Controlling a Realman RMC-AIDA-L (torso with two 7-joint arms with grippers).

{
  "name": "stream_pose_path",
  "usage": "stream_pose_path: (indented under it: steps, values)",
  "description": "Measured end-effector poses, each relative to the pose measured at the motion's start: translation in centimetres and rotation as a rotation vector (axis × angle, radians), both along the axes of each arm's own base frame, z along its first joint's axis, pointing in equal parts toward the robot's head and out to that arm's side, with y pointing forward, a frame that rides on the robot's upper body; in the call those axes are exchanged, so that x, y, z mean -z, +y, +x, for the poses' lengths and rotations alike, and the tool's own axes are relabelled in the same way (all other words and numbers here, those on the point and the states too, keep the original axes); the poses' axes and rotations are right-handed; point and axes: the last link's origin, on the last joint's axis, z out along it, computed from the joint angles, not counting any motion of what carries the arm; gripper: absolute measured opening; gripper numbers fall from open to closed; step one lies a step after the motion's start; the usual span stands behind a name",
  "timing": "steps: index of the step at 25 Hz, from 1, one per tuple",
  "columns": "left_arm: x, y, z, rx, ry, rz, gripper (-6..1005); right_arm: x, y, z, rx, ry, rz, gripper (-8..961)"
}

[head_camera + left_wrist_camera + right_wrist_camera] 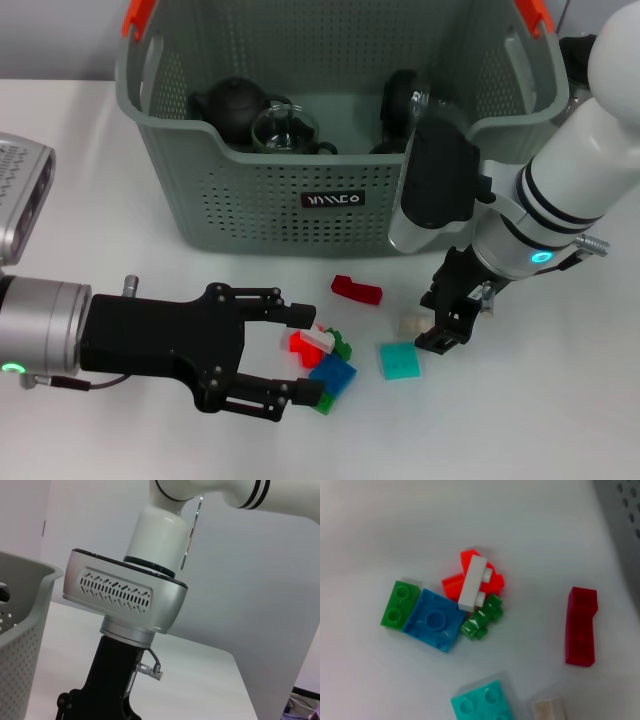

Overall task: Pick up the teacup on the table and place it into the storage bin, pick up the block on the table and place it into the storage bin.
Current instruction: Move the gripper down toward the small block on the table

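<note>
— What sits in the storage bin [250, 200]?
— A black teapot [232, 106] and a glass teacup [284, 129], at the tabletop's [90, 180] far edge.
— And the end effectors?
— The left end effector [300, 356] is spread around the blocks [322, 358]; the right end effector [445, 318] is down at the tabletop, partly open. The head view and the right wrist view show the white block [472, 582] atop the red one.

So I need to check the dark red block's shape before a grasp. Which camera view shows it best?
The right wrist view: the dark red block lies unobstructed, large, seen from above, apart from the block cluster. The head view shows it smaller, before the storage bin. The left wrist view misses it.
</note>
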Motion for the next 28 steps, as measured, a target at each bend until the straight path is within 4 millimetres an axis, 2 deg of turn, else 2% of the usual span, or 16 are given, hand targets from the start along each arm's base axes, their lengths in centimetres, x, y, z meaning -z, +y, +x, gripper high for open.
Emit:
stream_pose_path:
  steps: [25, 28]
  values:
    - [-0.02, -0.01, -0.03, -0.002, 0.0, 0.001, 813, -0.02, -0.06, -0.1, 0.0, 0.0, -0.003, 246]
    - [-0.02, -0.01, -0.03, -0.002, -0.001, 0.001, 813, 0.05, -0.1, -0.25, 0.004, 0.009, -0.005, 248]
